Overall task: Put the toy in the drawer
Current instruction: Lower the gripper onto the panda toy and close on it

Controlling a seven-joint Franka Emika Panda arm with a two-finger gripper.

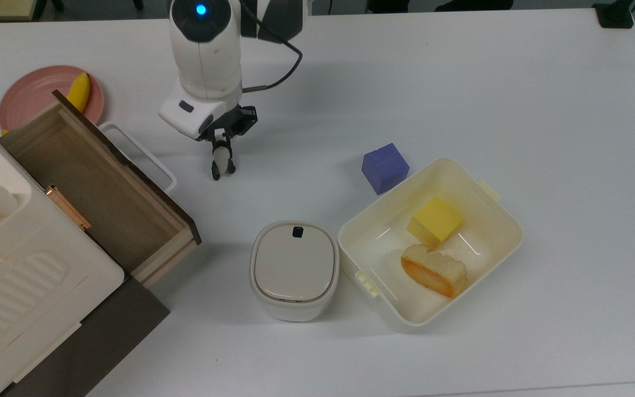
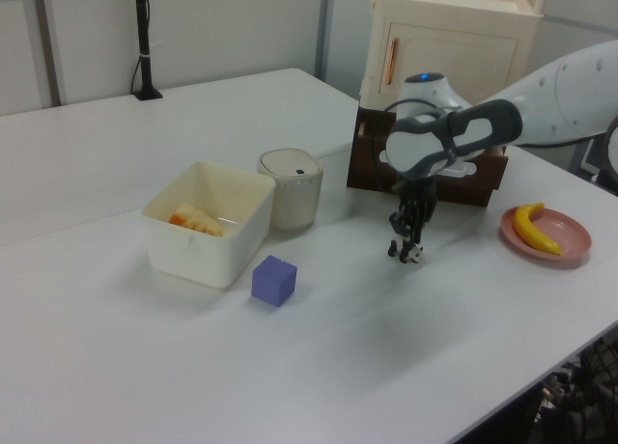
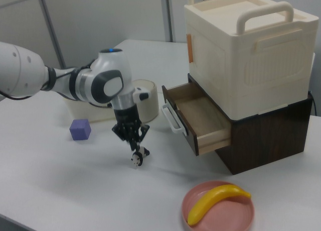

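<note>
The toy [image 1: 221, 164], a tiny black-and-white panda, is at the table surface a little to the top view's right of the drawer's white loop handle [image 1: 142, 155]. My gripper [image 1: 221, 146] comes down from above and is shut on the toy's upper end. In the right view the toy [image 3: 138, 157] hangs below the closed fingertips, at or just above the tabletop. In the left view the gripper [image 2: 409, 235] is over the toy [image 2: 408, 254]. The drawer [image 1: 94, 190] is pulled open, light wood inside with a dark front [image 3: 176, 124], and nothing lies in it.
A purple cube [image 1: 385, 167] sits beside a cream tub [image 1: 516, 234] holding a yellow cube [image 1: 436, 219] and a bread-like piece [image 1: 434, 270]. A lidded cream container [image 1: 294, 270] stands near the drawer's corner. A pink plate [image 1: 31, 96] with a banana [image 1: 79, 91] lies behind the drawer.
</note>
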